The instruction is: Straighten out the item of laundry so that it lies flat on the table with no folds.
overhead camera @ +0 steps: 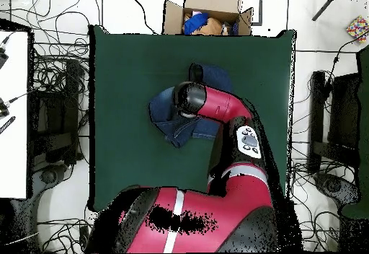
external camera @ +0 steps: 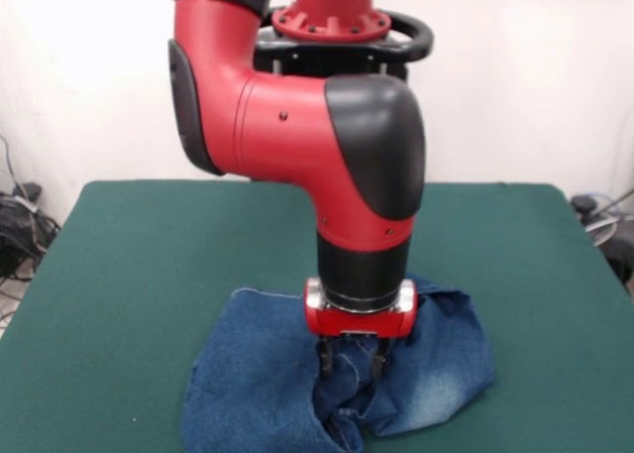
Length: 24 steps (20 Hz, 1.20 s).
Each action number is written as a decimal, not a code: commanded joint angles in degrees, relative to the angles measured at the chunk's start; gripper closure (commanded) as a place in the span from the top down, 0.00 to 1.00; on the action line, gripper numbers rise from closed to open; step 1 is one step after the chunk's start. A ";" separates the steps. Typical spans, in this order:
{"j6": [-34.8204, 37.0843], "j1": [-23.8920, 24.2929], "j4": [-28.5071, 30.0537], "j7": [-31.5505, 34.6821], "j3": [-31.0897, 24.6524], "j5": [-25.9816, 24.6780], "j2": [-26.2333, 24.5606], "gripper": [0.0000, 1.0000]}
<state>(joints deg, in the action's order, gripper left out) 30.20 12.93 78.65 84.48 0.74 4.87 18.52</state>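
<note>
Jeans (external camera: 253,374) bunched on table (external camera: 129,265); gripper (external camera: 353,366) fingers touching denim (cardboard box (overhead camera: 209,9) holds clutter).

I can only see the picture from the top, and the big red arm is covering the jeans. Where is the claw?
Observer: The gripper points straight down onto the middle of the jeans.
Operator: Is it open?
Observer: Yes. Its fingers stand apart, with the tips down at the denim.
Operator: Are the jeans flat yet?
Observer: No. They are bunched up, with folds right under the gripper.
</note>
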 commanded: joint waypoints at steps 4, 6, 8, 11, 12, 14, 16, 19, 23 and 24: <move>-3.37 4.79 0.18 5.03 -3.75 -1.70 -3.80 1.00; -2.74 5.57 -0.58 4.09 -3.93 -2.05 -4.01 1.00; -2.23 6.30 -1.42 3.18 -4.23 -2.33 -4.44 1.00; -3.37 7.17 -1.90 2.56 -4.92 -2.64 -5.32 1.00; -4.71 7.58 -1.46 2.62 -5.42 -2.74 -5.23 1.00; -7.71 8.21 -0.18 3.73 -6.12 -2.91 -4.82 0.00; -8.61 8.28 0.05 4.02 -6.25 -3.13 -4.63 0.00; -5.65 8.24 0.84 4.15 -6.25 -2.83 -3.60 0.00; -4.89 7.86 2.50 4.57 -5.92 -2.99 -2.57 0.00; -4.94 7.88 2.88 4.61 -5.92 -3.02 -2.42 0.00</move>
<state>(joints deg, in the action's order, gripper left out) 29.51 18.91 78.84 84.48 -1.98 4.87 17.11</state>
